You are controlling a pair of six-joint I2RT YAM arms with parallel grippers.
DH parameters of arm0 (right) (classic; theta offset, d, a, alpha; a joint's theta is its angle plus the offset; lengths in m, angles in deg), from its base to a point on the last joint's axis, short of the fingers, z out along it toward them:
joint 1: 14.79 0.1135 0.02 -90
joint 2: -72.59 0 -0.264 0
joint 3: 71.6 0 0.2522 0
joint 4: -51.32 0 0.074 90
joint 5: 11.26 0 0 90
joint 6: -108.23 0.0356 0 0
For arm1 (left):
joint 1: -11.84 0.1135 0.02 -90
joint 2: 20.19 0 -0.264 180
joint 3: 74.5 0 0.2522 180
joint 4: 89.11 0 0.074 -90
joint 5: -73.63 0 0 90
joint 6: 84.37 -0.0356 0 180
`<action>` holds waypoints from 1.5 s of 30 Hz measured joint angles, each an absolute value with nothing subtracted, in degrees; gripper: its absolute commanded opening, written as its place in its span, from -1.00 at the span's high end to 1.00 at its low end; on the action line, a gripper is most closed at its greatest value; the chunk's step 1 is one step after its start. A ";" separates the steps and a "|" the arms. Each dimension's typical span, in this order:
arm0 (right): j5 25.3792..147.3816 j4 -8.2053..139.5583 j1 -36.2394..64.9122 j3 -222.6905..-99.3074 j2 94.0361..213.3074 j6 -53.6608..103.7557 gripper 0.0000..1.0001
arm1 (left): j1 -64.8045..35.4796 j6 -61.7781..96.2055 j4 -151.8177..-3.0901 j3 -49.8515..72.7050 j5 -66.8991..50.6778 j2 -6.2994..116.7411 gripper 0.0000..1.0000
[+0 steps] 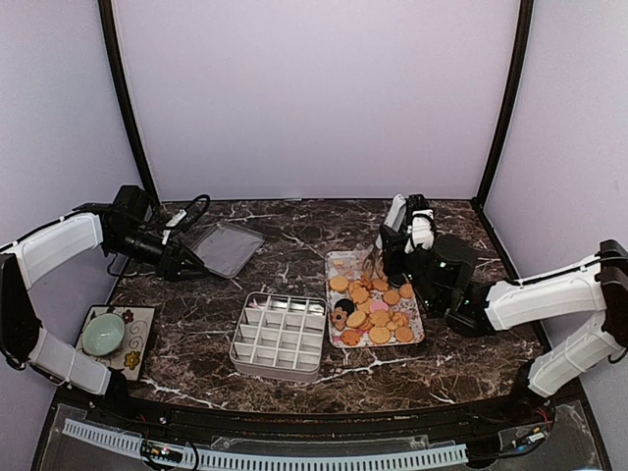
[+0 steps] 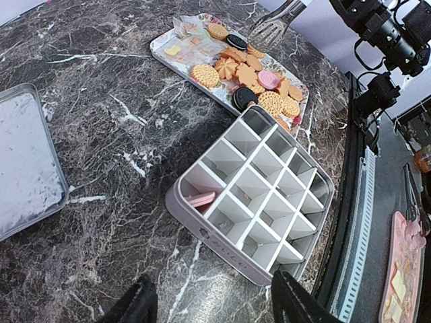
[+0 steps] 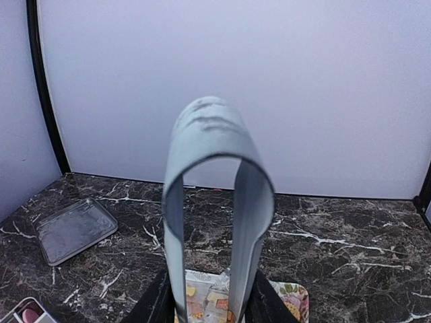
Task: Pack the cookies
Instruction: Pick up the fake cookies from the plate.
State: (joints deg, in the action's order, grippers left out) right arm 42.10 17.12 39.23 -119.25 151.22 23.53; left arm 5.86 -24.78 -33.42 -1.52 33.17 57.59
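Note:
The cookies (image 1: 375, 301) lie in a heap on the flower-patterned tray (image 1: 336, 260): mostly round golden ones, two black rounds and a pink one (image 2: 268, 79). One pink cookie (image 2: 201, 198) sits in a corner cell of the grey divided box (image 1: 280, 336). My right gripper (image 1: 394, 245) is shut on the metal tongs (image 3: 215, 202), held above the tray's far end; the tong tips (image 2: 273, 27) hover over the tray. My left gripper (image 1: 186, 263) is open and empty at the far left, its fingers (image 2: 138, 303) above bare table short of the box.
A metal lid (image 1: 228, 247) lies at the back left beside my left gripper. A green bowl (image 1: 103, 334) sits on a floral coaster at the near left. Walls close the back and sides.

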 measured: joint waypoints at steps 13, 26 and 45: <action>46.31 16.57 36.43 -120.30 156.03 25.81 0.35 | 5.86 -24.80 -33.22 -1.52 33.39 57.96 -0.17; 47.49 16.88 35.36 -120.50 157.89 26.24 0.69 | 5.86 -24.82 -33.22 -1.50 33.69 58.12 -0.15; 49.35 18.27 35.01 -122.29 159.31 25.70 0.37 | 5.86 -24.80 -33.11 -1.19 33.93 58.18 -0.13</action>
